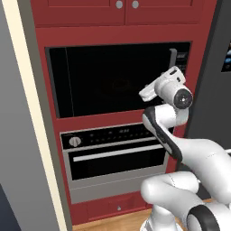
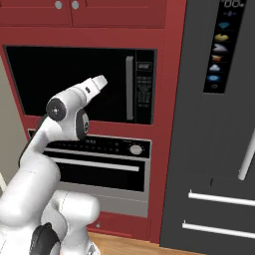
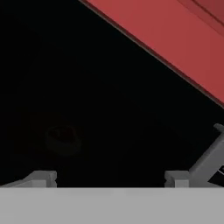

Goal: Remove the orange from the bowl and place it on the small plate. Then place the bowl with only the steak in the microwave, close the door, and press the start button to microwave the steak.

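1. Microwave (image 1: 113, 76) sits built into red cabinetry (image 1: 122, 34), its black glass door (image 2: 69, 82) shut flat across the front.
2. A vertical silver bar handle (image 2: 129, 88) runs down the door's right side, and the button panel (image 2: 144, 87) stands just beside it, further right.
3. Through the dark glass in the hand view a faint round shape with a reddish patch (image 3: 63, 138) shows — too dim to name with any certainty.
4. The claw (image 3: 109, 178) faces the door glass, its two fingers standing wide apart with nothing between them.
5. In the base views the white arm's hand (image 1: 169, 88) is raised in front of the right half of the door, near the handle; whether it touches the glass I cannot tell.
6. Below the microwave sits an oven (image 1: 115, 153) with a round knob (image 1: 75, 141) and a horizontal handle (image 1: 117, 152).
7. To the right — seen from the right base camera — stands a tall dark refrigerator (image 2: 219, 149) with a lit panel of icons (image 2: 219, 47) near its top.
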